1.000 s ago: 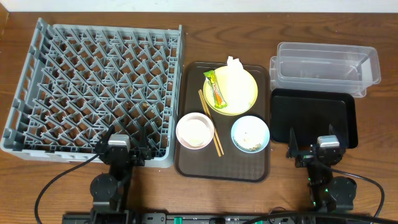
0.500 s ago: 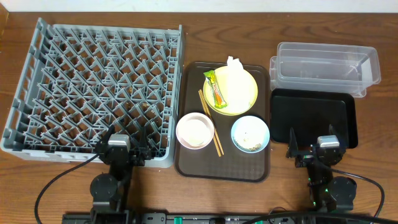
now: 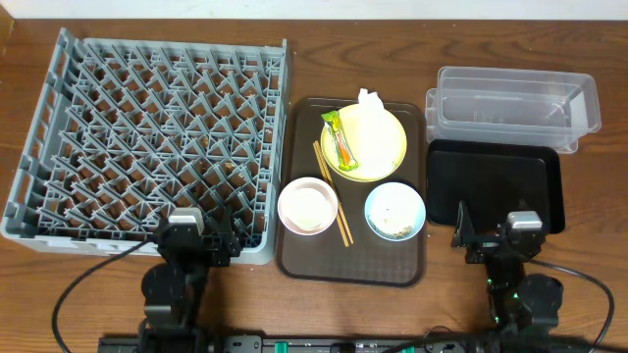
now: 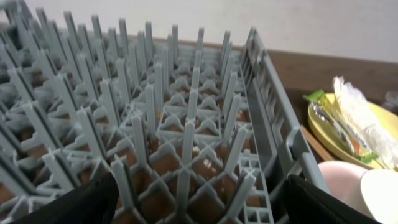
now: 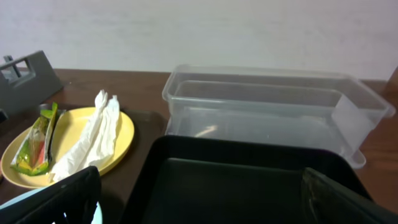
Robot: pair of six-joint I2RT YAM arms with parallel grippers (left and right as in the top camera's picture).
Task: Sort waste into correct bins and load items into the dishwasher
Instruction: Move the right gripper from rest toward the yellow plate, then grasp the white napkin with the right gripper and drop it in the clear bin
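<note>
The grey dish rack [image 3: 147, 127] fills the left. On the brown serving tray [image 3: 353, 265] are a yellow plate [image 3: 388, 147] bearing the green-and-orange wrapper [image 3: 340, 138] and white napkin [image 3: 369, 108], a white bowl [image 3: 308, 206], wooden chopsticks [image 3: 332, 191], and a light-blue bowl [image 3: 394, 212] with rice scraps. I cannot make out a separate small cup. The clear tub [image 3: 515, 106] and black tray [image 3: 496, 181] are at the right. My left gripper [image 3: 201, 243] is open over the rack's front edge [image 4: 186, 118]. My right gripper [image 3: 491, 237] is open over the black tray's front [image 5: 249, 180].
The right wrist view shows the clear tub [image 5: 267, 106] behind the black tray, and the plate [image 5: 124, 124] with the napkin [image 5: 93, 134] to the left. Bare wooden table [image 3: 589, 196] lies to the right of the bins and along the front edge.
Both wrists have shifted very slightly, the right one a little to the right. Nothing on the table has moved.
</note>
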